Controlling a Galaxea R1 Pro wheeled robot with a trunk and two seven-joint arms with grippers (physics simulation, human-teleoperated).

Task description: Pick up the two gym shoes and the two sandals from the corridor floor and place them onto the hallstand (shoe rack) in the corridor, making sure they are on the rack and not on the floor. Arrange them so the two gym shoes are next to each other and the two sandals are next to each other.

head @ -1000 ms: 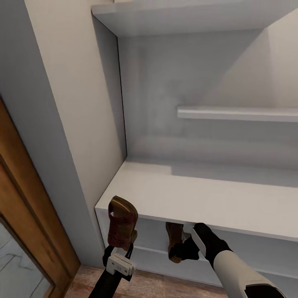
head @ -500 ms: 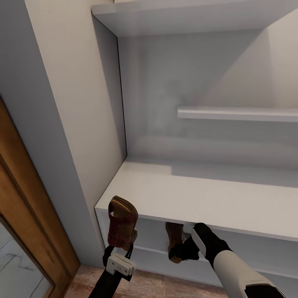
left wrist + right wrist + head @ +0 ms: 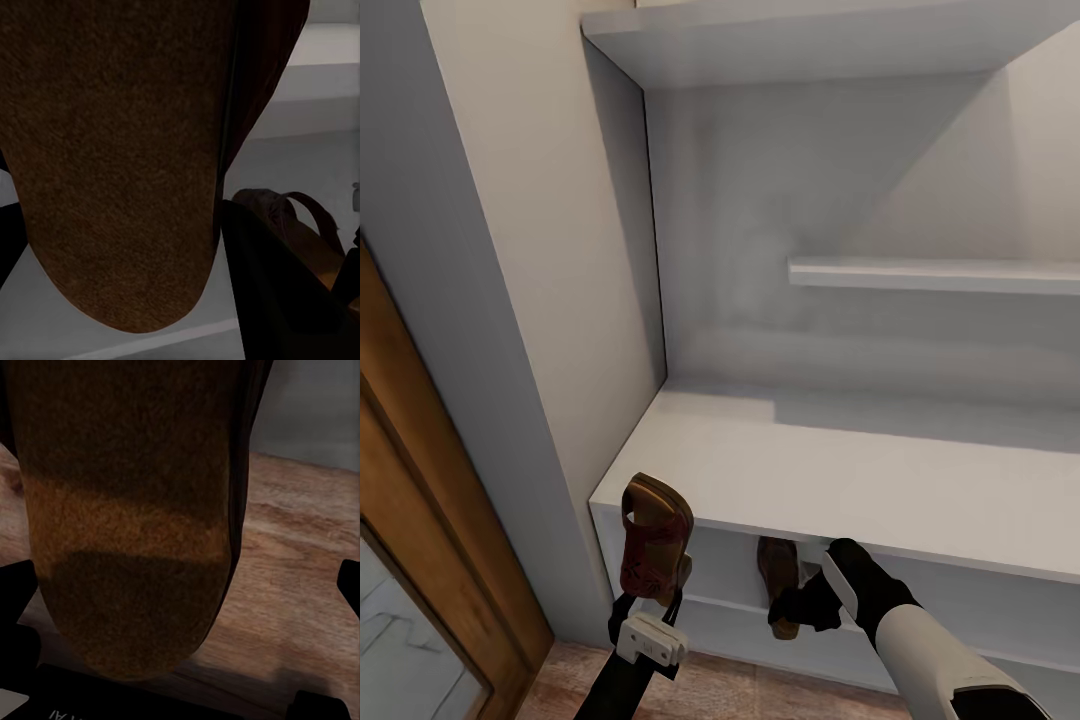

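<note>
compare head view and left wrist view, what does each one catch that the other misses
Head view alone: the hallstand's bench top, the wall shelf, the wooden door frame and both arms, with the right gripper open at its sandal under the bench top, in the open shelf level.

Left wrist view alone: the suede-like brown sole of the left sandal close up, with black finger edges beside it.

Both: the left gripper's sandal, the right gripper's sandal beyond it, and pale hallstand surfaces.

two sandals, one hallstand
</note>
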